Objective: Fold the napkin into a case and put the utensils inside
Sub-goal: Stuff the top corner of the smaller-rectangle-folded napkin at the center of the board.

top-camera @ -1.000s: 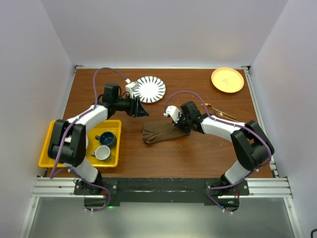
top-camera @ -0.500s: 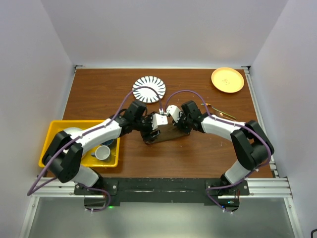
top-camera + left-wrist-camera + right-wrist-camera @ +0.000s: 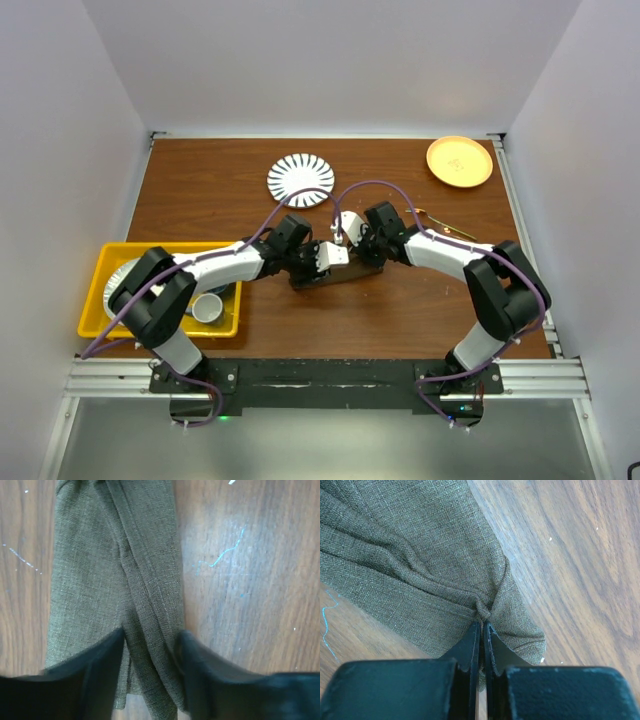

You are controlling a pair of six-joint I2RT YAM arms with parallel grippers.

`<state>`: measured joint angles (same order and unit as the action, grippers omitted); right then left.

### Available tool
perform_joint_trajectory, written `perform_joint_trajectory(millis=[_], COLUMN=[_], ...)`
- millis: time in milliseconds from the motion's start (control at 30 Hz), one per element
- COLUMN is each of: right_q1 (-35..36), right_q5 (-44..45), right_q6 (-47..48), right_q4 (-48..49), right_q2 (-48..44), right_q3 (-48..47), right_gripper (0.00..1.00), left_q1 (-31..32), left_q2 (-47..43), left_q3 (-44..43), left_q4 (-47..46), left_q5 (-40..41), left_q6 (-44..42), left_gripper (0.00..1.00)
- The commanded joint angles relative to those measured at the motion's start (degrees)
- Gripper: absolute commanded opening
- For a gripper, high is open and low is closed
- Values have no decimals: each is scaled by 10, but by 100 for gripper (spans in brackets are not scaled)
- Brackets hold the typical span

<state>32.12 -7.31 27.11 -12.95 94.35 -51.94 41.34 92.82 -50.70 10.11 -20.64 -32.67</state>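
Right wrist view: right fingers pinch together on a puckered fold of the coarse-woven olive napkin, lying folded on the wood-grain worktop; left wrist view: left fingers stand apart astride its central ridge.

Right fingers pressed tight together, pinching bunched fold at napkin edge. Cloth puckers at pinch, rest lies spread up-left on wooden desk.

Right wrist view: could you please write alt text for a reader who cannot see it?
The right gripper is shut, pinching a bunched fold at the edge of the olive-brown napkin. The napkin lies folded on a brown wooden table.
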Motion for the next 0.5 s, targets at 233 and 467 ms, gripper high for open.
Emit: perform_joint_trajectory(millis=[233,467], right_q1=[0,0], right_q5=[-32,-41], right_q6=[28,40], right_q4=[-30,-36], right_q2=[24,30], right_q3=[-10,-17], right_gripper=[0,0], left_q1=[4,4], left_q2=[-54,-55], left_q3=[-10,-20], left_q4=[-19,-59], left_q5=[7,35], left_q6=[-58,-108], left_gripper=[3,0])
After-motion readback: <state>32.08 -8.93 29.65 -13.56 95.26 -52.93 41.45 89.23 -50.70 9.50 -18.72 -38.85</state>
